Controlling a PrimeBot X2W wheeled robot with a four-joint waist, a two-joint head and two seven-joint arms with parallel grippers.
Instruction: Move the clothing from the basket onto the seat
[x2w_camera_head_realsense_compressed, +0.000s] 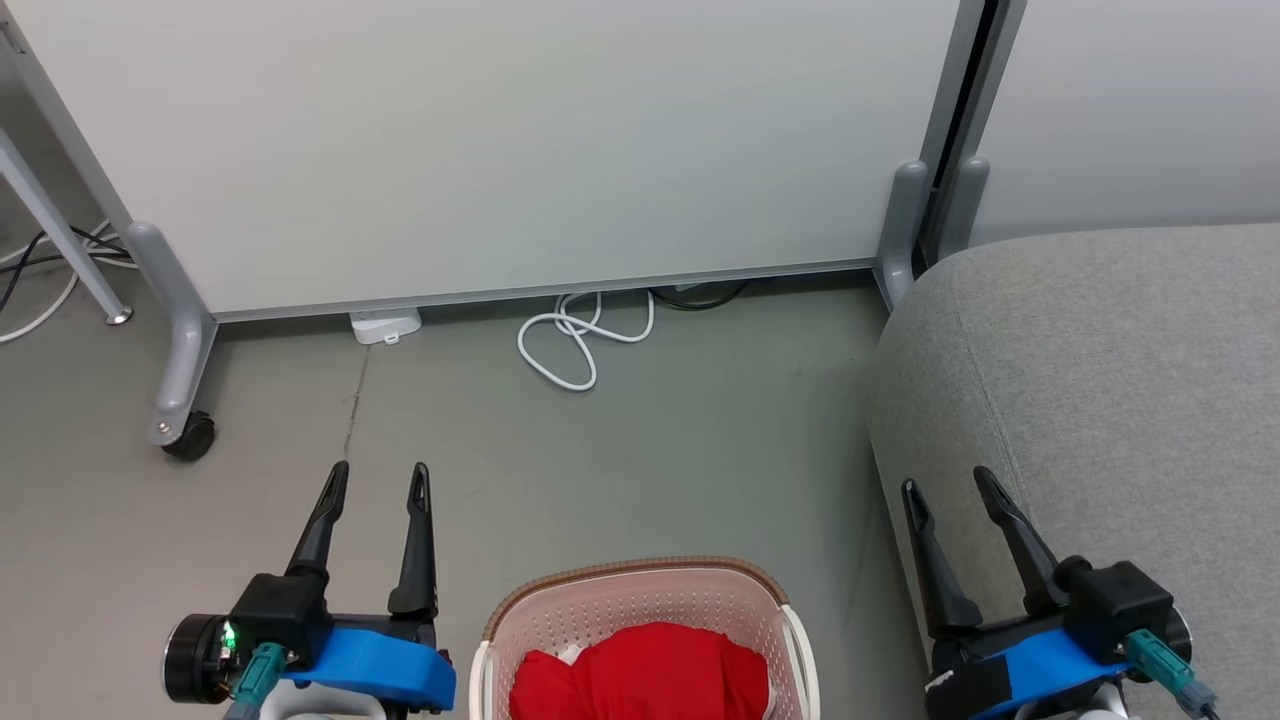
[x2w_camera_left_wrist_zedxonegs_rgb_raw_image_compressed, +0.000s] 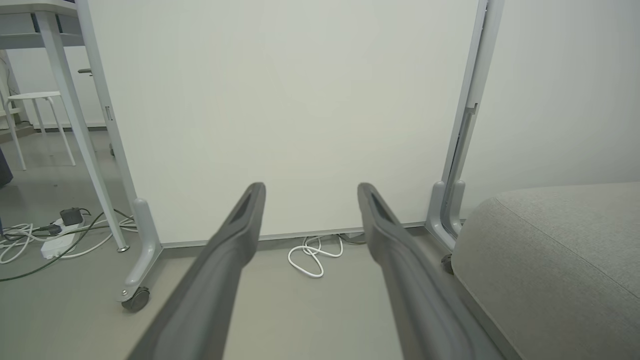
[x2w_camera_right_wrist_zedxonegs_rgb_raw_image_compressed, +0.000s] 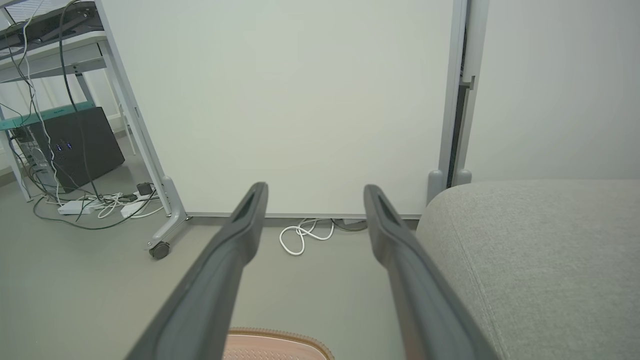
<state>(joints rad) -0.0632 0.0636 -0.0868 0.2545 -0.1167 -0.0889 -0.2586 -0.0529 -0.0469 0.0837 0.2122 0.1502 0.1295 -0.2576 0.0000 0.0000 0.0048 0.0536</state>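
The basket (x2w_camera_head_realsense_compressed: 640, 592) of red clothing (x2w_camera_head_realsense_compressed: 640, 672) sits on the floor (x2w_camera_head_realsense_compressed: 700, 450) between our claws.
We hold our left claw (x2w_camera_head_realsense_compressed: 380, 467) and right claw (x2w_camera_head_realsense_compressed: 945, 479) spread and empty; the clothing lies heaped inside the basket, and the grey seat (x2w_camera_head_realsense_compressed: 1100, 350) stands to its right.

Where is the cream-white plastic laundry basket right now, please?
The oval cream-white basket sits at the head view's bottom centre, on the floor between the left gripper and right gripper, left of the light-grey sofa.
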